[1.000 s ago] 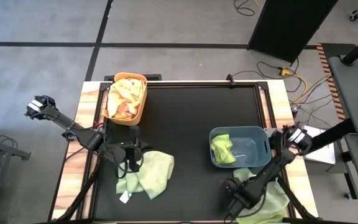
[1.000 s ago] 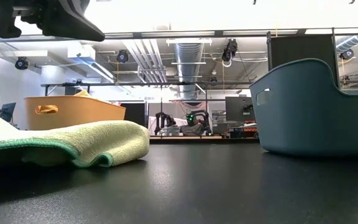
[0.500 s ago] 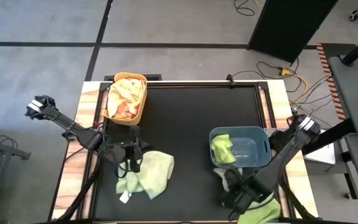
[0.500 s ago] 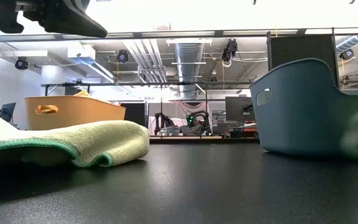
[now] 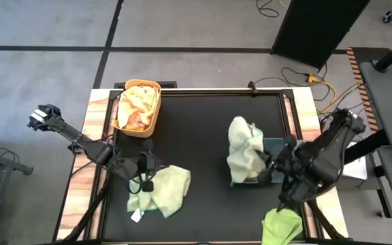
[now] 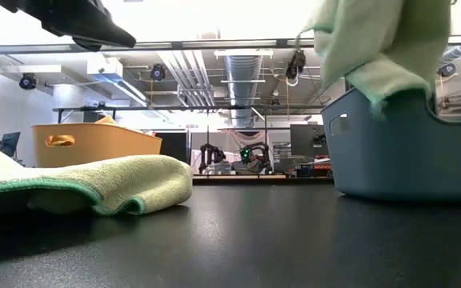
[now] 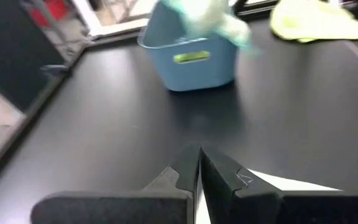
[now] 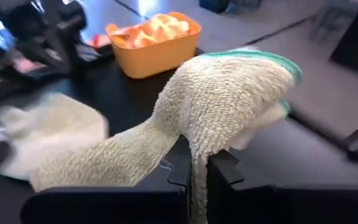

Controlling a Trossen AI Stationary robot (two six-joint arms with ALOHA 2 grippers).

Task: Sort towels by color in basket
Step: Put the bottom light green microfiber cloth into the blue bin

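Observation:
My right gripper is shut on a light green towel held up over the blue basket at the table's right; in the low view the towel hangs over the basket's rim. My left gripper hovers shut, with nothing in it, over another green towel lying crumpled at the near left. A third green towel lies at the near right edge. The orange basket at the far left holds orange and peach towels. My right gripper pinches a bunched fold of the green towel between its two fingers, coming from the table's right and slanting a little downward. The cloth drapes over and past the fingers, its green-hemmed edge on top. It hangs slack, clear of the table, over the blue basket's left end.
Bare black table lies between the two baskets and along the far edge. The left arm stretches in from the table's left edge. Beyond the table's right edge are cables and another bench.
My right gripper has taken hold of a green towel at the near right, then risen and swung toward the far side and the blue basket. The towel is lifted clear and now hangs over the basket; another green towel stays at the near right. My left gripper has rolled in place.

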